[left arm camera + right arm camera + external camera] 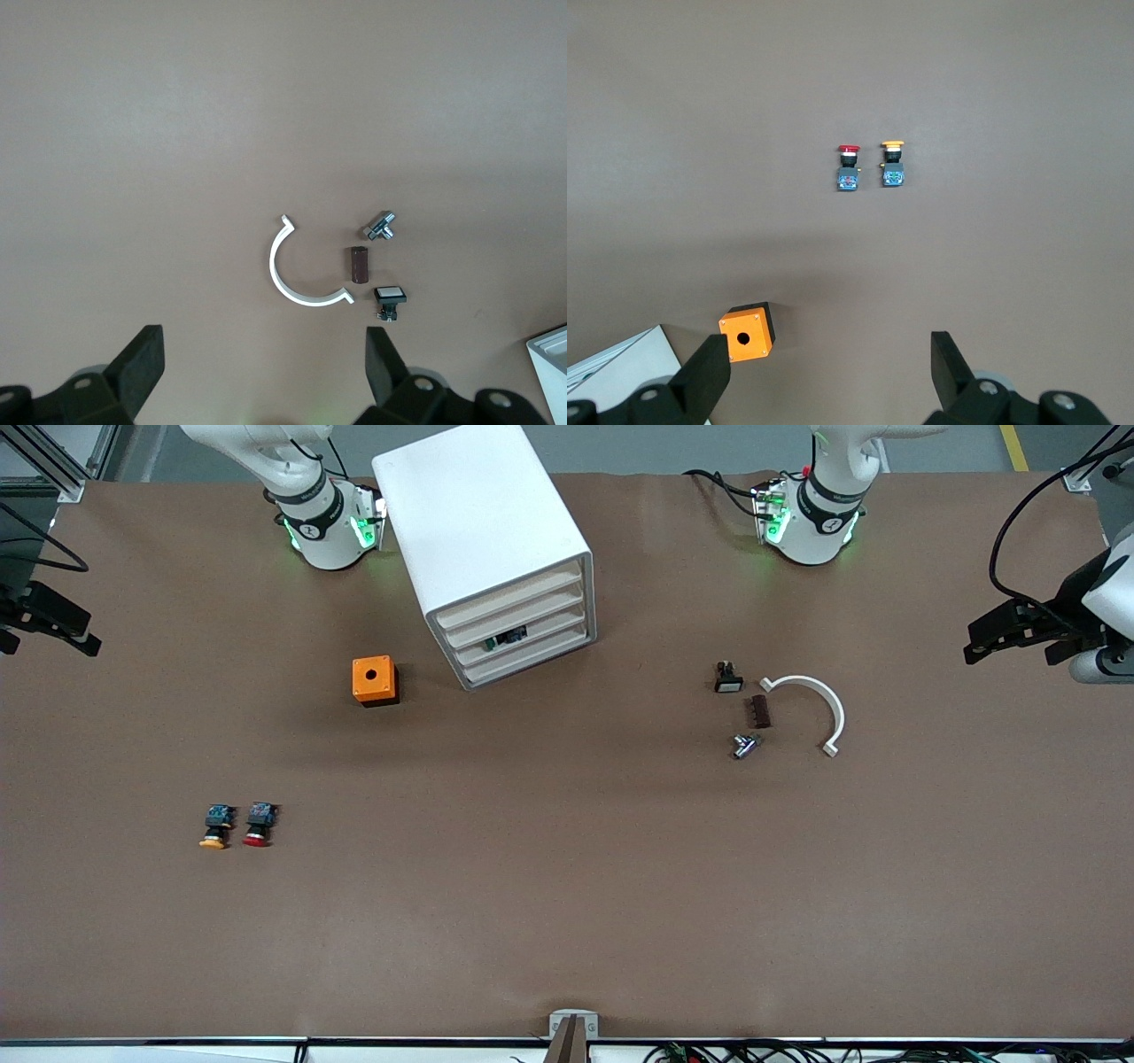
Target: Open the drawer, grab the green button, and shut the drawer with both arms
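Note:
The white cabinet (483,540) stands at the robots' edge of the table, between the two arm bases. Its four cream drawers are all shut; the third drawer from the top (549,634) shows a small dark and green thing, apparently the button (505,638), at its front. My left gripper (1010,646) is open and empty, up over the left arm's end of the table; its wrist view (266,363) shows the white half ring, brown block, metal piece and black switch on the table ahead of the fingers. My right gripper (49,638) is open and empty over the right arm's end (833,363).
An orange box with a hole (375,680) (747,333) lies beside the cabinet. Orange-capped (215,826) and red-capped (259,824) buttons lie nearer the camera. Toward the left arm's end lie a white half ring (837,713), brown block (759,711), metal piece (744,746) and black switch (727,678).

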You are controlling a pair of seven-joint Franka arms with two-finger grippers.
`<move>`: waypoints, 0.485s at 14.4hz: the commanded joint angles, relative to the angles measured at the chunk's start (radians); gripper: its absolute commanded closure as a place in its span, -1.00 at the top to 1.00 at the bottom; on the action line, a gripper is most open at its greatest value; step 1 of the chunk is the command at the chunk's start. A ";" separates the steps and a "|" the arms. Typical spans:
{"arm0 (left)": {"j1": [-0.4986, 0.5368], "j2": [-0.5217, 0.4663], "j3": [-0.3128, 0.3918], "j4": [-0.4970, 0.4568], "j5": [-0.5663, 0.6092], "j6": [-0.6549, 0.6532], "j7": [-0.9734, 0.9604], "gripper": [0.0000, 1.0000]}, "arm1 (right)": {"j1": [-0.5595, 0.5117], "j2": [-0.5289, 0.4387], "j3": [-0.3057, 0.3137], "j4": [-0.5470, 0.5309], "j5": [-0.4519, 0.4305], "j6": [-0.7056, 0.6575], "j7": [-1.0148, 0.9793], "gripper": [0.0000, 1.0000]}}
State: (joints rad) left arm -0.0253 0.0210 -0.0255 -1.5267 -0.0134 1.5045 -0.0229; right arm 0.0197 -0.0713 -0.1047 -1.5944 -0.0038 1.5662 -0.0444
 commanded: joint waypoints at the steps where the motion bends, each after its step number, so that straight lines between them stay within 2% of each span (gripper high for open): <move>1: 0.001 0.005 -0.005 0.022 0.023 -0.018 -0.003 1.00 | -0.023 -0.019 0.014 -0.007 0.011 -0.009 -0.011 1.00; 7: 0.014 0.017 0.002 0.020 0.013 -0.018 -0.026 1.00 | -0.023 -0.019 0.014 -0.007 0.011 -0.009 -0.011 1.00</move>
State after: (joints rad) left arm -0.0224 0.0219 -0.0219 -1.5260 -0.0134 1.5044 -0.0249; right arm 0.0197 -0.0713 -0.1047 -1.5944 -0.0038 1.5661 -0.0445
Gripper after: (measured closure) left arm 0.000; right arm 0.000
